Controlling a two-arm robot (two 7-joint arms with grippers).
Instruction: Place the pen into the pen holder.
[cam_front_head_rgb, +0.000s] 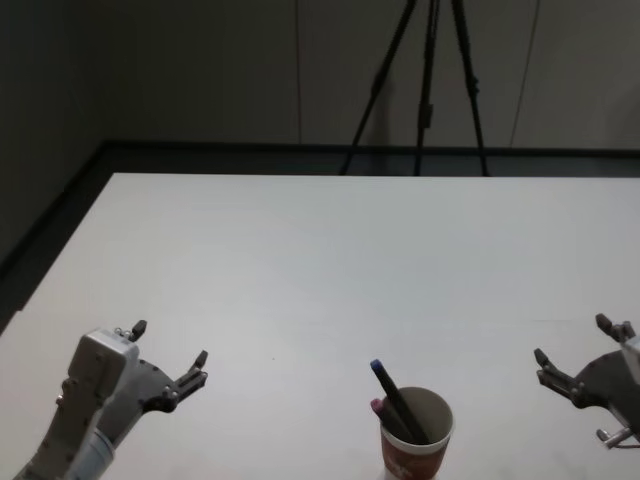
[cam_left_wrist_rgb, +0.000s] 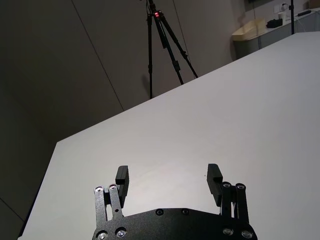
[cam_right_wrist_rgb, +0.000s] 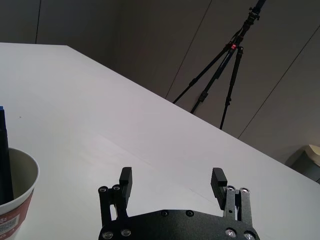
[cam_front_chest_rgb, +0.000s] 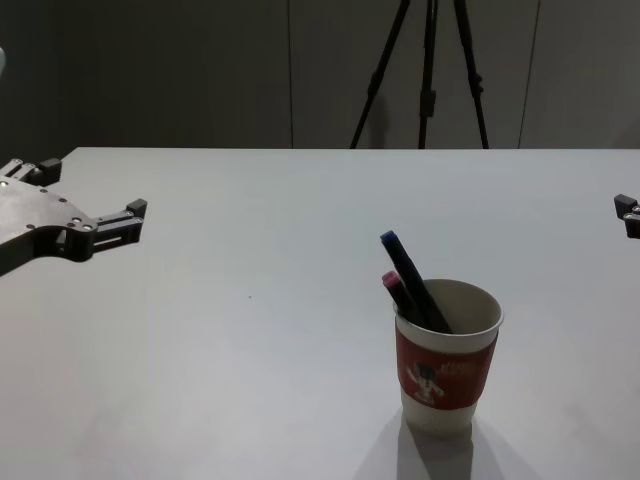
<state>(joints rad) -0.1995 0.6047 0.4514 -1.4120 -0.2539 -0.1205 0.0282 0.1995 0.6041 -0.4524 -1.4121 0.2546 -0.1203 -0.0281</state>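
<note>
Two pens, a blue-capped pen (cam_front_head_rgb: 391, 392) and a pink-capped pen (cam_front_chest_rgb: 393, 287), are being held leaning inside the pen holder (cam_front_chest_rgb: 446, 372) near the worktop's (cam_front_head_rgb: 320, 270) front edge. The left gripper (cam_front_head_rgb: 172, 357) and right gripper (cam_front_head_rgb: 572, 352) are being kept open-fingered and empty at either side; nothing is judged to be needing further handling.

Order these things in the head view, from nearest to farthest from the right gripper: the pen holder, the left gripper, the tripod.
1. The pen holder, toward the robot's left of the open right gripper, near the table's front edge.
2. The left gripper, open, across the table on the left.
3. The tripod, on the floor behind the table.
</note>
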